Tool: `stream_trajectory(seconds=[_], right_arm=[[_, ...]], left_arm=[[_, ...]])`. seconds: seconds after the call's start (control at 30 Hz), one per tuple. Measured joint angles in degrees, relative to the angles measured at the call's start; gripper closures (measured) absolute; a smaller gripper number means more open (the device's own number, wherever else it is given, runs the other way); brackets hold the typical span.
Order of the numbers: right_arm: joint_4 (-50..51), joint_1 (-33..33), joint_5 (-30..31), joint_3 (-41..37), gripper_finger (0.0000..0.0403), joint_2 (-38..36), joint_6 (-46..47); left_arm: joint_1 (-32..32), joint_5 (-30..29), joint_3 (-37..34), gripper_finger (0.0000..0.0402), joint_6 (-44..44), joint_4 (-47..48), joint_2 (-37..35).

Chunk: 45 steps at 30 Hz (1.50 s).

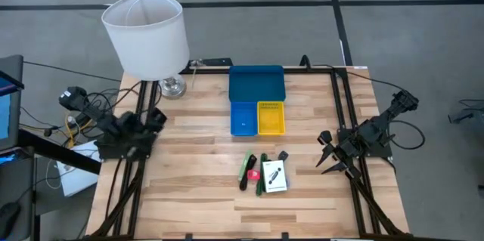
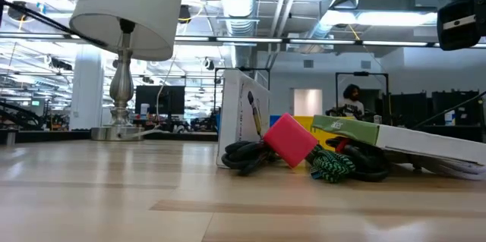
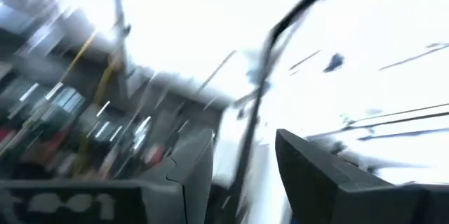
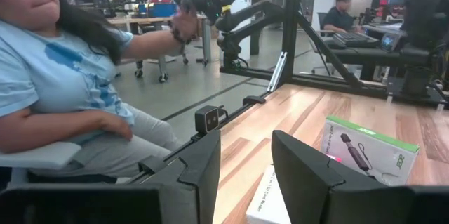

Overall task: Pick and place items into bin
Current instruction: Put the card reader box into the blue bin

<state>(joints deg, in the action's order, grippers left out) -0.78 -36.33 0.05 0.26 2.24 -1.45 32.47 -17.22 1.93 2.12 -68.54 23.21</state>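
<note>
The items lie in a small heap near the table's front middle. Among them are a white card with black print [image 1: 276,175], a small red piece [image 1: 254,174], and black and green sticks [image 1: 246,169]. In the low view the red piece [image 2: 290,139] leans among them. The bin [image 1: 257,84], a wide blue tray with a small blue [image 1: 243,117] and a yellow tray [image 1: 271,117], sits beyond them. My left gripper [image 1: 156,115] is open at the table's left edge and tilted upward [image 3: 242,140]. My right gripper [image 1: 325,152] is open at the right edge, held level [image 4: 244,140]. Neither has anything between its fingers.
A lamp with a white shade [image 1: 145,33] stands at the far left corner on its metal base [image 1: 172,86]. Black frame rails [image 1: 340,105] run along the table's right side. A seated person [image 4: 56,76] shows beyond the table. Bare wood lies between both grippers and the heap.
</note>
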Motion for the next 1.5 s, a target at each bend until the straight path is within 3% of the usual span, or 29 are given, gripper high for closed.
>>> stream_trajectory(seconds=[0.1, 0.2, 0.3, 0.43, 0.6, 0.8, 0.97, 1.13, 1.27, 1.5], right_arm=[[0.0, 0.01, 0.0, 0.01, 0.0278, 0.0, 0.0], [0.0, -0.01, 0.0, 0.01, 0.0278, 0.0, 0.0], [0.0, -0.01, -0.01, 0.0, 0.0278, 0.0, 0.0], [0.0, -0.01, 0.0, 0.0, 0.0278, 0.0, 0.0], [0.0, 0.0, 0.0, 0.01, 0.0278, 0.0, 0.0], [0.0, -0.01, 0.0, 0.01, 0.0278, 0.0, 0.0], [0.0, 0.01, 0.0, 0.01, 0.0278, 0.0, 0.0], [0.0, 0.0, -0.01, 0.01, 0.0278, 0.0, 0.0], [0.0, -0.01, 0.0, 0.01, 0.0278, 0.0, 0.0], [0.0, 0.01, 0.0, -0.01, 0.0278, 0.0, 0.0]], left_arm=[[0.0, 3.33, 5.04, 0.0264, -6.5, -5.71, 7.8], [-0.01, 1.12, 13.28, 0.0268, -12.09, -2.92, 16.88], [-0.7, -5.03, 22.8, 0.0269, -16.49, 5.95, 25.65], [-2.42, -13.68, 36.83, 0.0269, -16.71, 27.61, 33.9], [-5.83, -17.67, 54.56, 0.0269, -3.38, 61.52, 41.93], [-9.46, -17.51, 72.09, 0.0269, 19.63, 89.76, 49.77], [-12.35, -11.12, 81.9, 0.0269, 39.41, 104.91, 54.95], [-15.21, -2.44, 85.53, 0.0269, 52.0, 112.02, 60.16], [-17.58, 4.7, 85.5, 0.0269, 56.56, 114.21, 64.66], [-19.39, 12.52, 85.39, 0.0269, 57.23, 115.1, 72.47]])
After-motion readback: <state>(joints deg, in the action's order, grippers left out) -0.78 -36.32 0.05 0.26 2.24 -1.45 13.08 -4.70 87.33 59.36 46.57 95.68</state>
